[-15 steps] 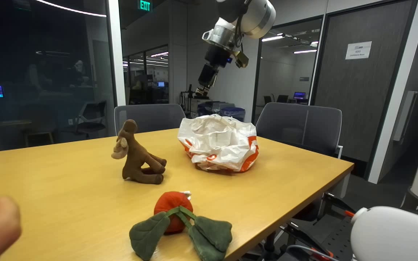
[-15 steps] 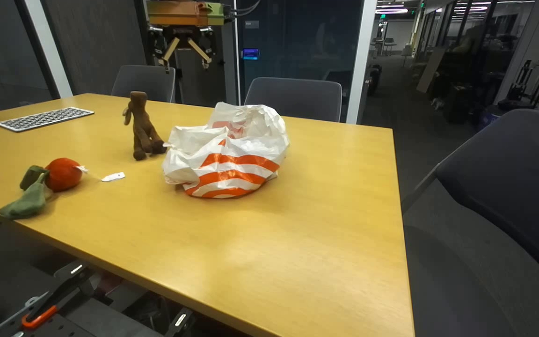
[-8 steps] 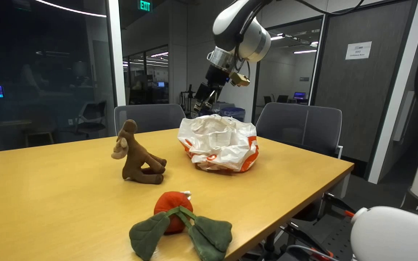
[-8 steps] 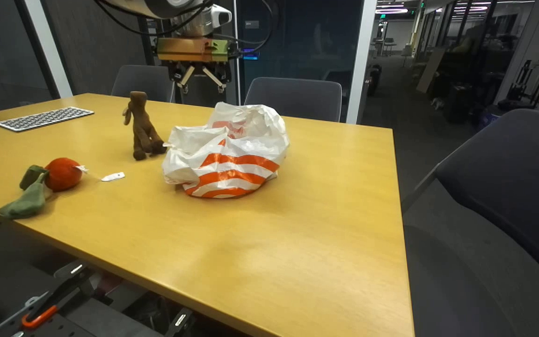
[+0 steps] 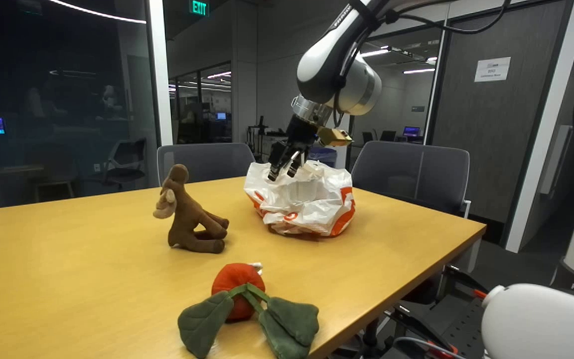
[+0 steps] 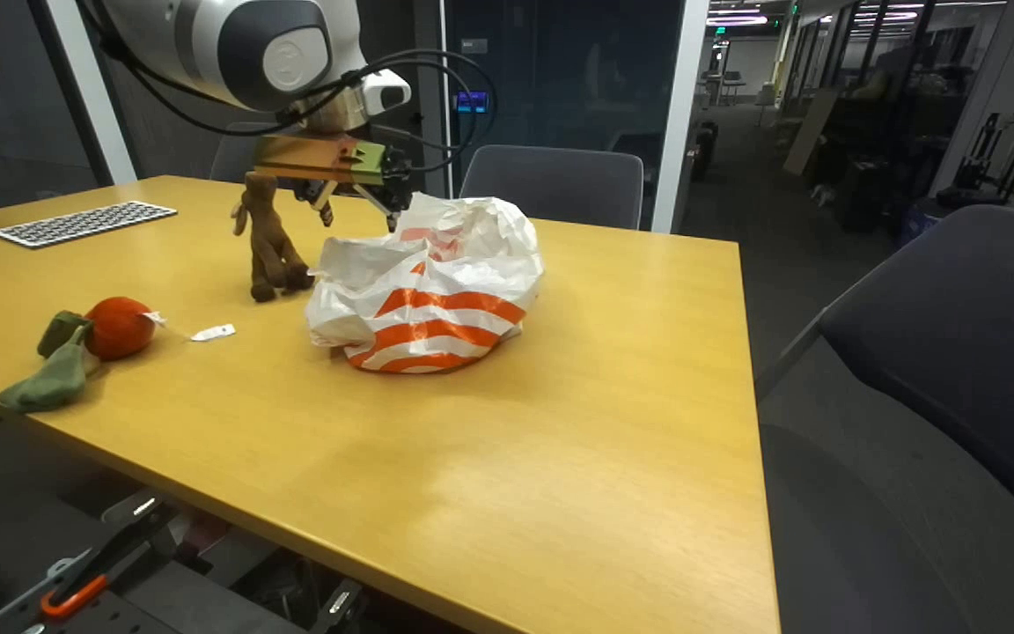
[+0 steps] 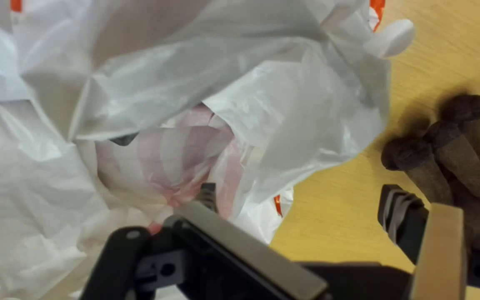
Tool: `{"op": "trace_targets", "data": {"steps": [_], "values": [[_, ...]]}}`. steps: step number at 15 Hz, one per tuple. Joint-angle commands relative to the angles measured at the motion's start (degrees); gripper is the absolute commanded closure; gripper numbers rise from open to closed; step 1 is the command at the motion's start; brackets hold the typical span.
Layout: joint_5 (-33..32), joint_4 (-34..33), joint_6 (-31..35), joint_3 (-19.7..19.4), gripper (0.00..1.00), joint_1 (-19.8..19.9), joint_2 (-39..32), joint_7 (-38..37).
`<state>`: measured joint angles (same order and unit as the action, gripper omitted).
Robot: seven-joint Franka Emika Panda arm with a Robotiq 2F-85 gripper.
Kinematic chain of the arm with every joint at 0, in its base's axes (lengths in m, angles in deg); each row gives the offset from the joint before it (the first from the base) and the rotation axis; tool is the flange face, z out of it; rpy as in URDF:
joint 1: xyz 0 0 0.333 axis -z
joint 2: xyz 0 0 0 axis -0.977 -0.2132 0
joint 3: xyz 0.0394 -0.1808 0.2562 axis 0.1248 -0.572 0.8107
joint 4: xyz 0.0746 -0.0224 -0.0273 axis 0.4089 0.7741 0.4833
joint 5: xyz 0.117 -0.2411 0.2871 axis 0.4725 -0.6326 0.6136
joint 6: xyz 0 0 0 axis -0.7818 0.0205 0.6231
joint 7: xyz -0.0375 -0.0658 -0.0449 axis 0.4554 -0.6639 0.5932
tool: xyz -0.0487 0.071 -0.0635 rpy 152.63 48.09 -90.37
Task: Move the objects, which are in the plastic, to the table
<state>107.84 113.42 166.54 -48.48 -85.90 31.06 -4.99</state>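
Gripper (image 6: 359,218): lowered near the bag's (image 6: 428,304) mouth, jaws apart; we expect reaching inside next.
Dark piece (image 7: 124,139): inside, likely our last object.
Green-leaved toy (image 6: 98,339): at the table's (image 6: 586,414) edge.

Plastic bag (image 5: 301,204): crumpled, partly beneath my fingers (image 7: 406,221)
Dark block (image 7: 124,139): inside, corner showing
Brown plush animal (image 5: 186,219): seated near them
Leafy red plush (image 5: 237,281): lying well apart

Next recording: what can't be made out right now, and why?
Dark object: wrist view; all but a corner hidden by folds of the plastic bag.
Inner bottom of the plastic bag: both exterior views; hidden by its crumpled sides.
Brown figure: wrist view; partly cut off by the right edge.
Door sign: exterior view; print too small.
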Motion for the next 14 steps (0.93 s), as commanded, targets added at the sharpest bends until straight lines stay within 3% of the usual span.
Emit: {"op": "trace_targets", "data": {"steps": [1,4,14], "values": [[-4.70,2.25,4.54,0.47,0.00,0.75,2.22,-6.92],[-9.48,0.86,3.53,-0.76,0.00,1.27,1.47,-11.98],[-14.57,-3.44,4.92,-4.57,0.00,3.87,-6.41,-23.06]]}}
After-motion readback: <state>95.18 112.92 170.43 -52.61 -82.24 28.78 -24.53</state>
